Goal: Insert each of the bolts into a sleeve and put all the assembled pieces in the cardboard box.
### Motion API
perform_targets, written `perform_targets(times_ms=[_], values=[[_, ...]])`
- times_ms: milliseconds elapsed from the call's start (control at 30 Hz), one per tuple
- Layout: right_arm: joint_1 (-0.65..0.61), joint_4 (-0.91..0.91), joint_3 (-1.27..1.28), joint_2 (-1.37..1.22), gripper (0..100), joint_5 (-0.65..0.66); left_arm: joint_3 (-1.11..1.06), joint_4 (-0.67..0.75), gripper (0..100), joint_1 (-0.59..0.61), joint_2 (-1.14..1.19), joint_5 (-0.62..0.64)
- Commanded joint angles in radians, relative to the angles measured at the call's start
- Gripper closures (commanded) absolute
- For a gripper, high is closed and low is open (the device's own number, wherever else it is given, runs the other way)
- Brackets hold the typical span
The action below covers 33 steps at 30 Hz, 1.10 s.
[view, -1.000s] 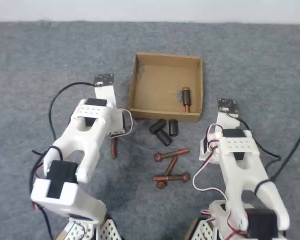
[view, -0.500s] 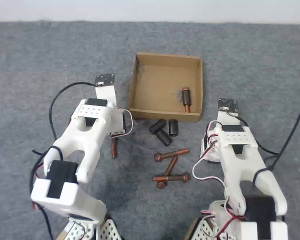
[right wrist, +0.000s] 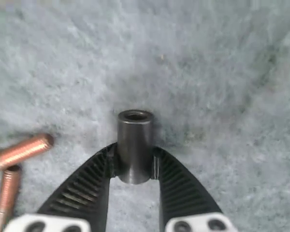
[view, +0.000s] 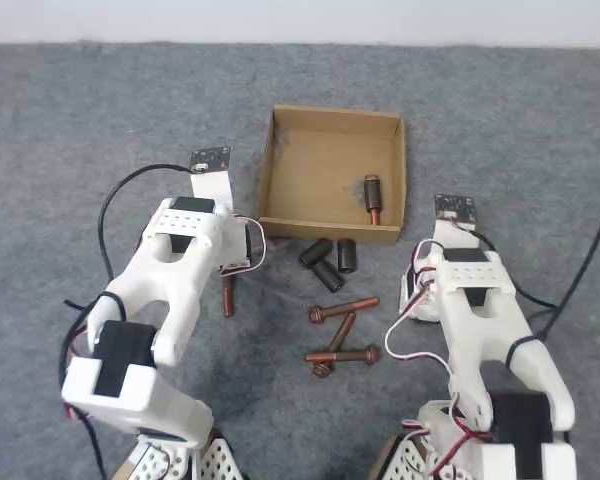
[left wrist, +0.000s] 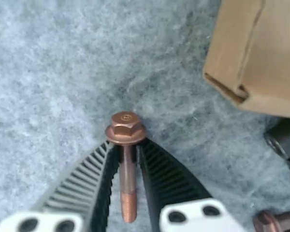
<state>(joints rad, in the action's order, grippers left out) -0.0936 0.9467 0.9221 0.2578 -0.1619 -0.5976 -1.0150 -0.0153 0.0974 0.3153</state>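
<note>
My left gripper (left wrist: 125, 145) is shut on a copper bolt (left wrist: 123, 129), gripping the shank just under the hex head, low over the carpet near the cardboard box's (left wrist: 261, 53) corner. The same bolt (view: 228, 297) pokes out beside the left arm. My right gripper (right wrist: 134, 151) is shut on a black sleeve (right wrist: 134, 140), held upright with its bore open. The cardboard box (view: 280, 165) holds one assembled piece (view: 372, 197). Three black sleeves (view: 328, 262) lie in front of the box, and three loose bolts (view: 342, 330) lie between the arms.
Grey carpet covers the table. Two bolt ends (right wrist: 19, 152) lie close to the right gripper. A sleeve (left wrist: 285, 145) and a bolt head (left wrist: 275, 223) lie near the left gripper. Cables trail from both arms.
The right arm has shifted slightly toward the far side with the sleeve in its gripper. The left arm and the loose parts have not moved.
</note>
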Motion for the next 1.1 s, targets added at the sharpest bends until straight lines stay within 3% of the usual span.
perform_targets(times_ms=[0,233,333,900,1067], values=[[0.028,-0.002,-0.091,0.12,99.1,0.011,0.005,0.026,99,0.003,-0.055,-0.012],[0.021,-0.007,-0.173,0.193,99.0,0.011,0.005,0.023,99,0.005,-0.055,-0.012],[0.025,-0.101,-0.172,0.189,99.0,0.011,0.004,0.023,99,0.005,-0.055,-0.012],[0.028,-1.194,0.153,0.189,99.1,0.006,-0.01,0.025,99,0.005,-0.064,-0.012],[0.007,-1.397,0.175,0.139,99.1,0.011,-0.01,0.023,99,0.005,-0.064,-0.012]])
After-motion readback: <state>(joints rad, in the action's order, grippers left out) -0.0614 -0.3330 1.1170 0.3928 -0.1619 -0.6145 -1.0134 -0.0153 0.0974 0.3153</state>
